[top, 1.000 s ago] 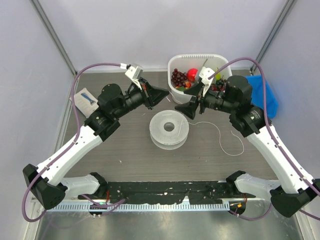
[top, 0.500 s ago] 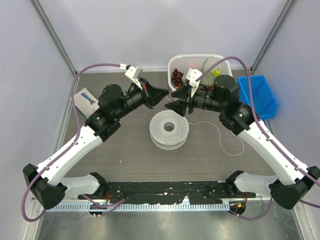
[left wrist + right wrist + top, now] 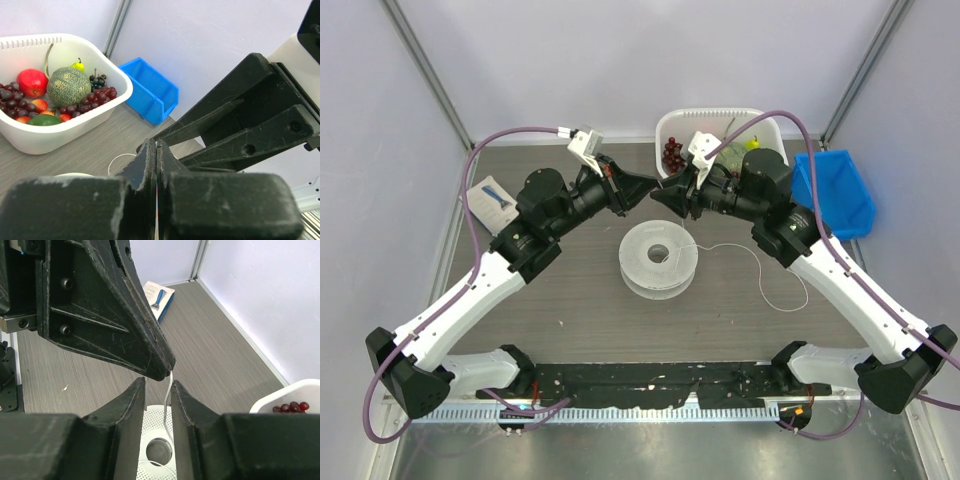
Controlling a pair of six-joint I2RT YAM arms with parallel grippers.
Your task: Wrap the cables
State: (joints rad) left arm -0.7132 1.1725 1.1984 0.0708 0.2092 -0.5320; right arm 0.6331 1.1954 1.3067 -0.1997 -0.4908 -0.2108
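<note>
The cable (image 3: 761,268) is a thin white cord running from the translucent spool (image 3: 660,258) in a loop to the right. One end rises from the spool (image 3: 156,440) to my left gripper (image 3: 653,187), whose jaws are pressed together (image 3: 156,146) on it. That cord end (image 3: 167,400) hangs from the left fingertip (image 3: 162,371) and passes between the jaws of my right gripper (image 3: 157,383). These jaws stand narrowly apart, the cord close against the right-hand one. Both grippers meet tip to tip (image 3: 660,197) above the spool's far edge.
A white basket (image 3: 720,115) of fruit stands at the back, just behind the right wrist. A blue bin (image 3: 842,195) sits to its right. A blue and white packet (image 3: 492,200) lies at the left edge.
My right arm has swung left to meet the left gripper's tip, and its jaws have narrowed around the hanging cord. The left arm has stayed still.
</note>
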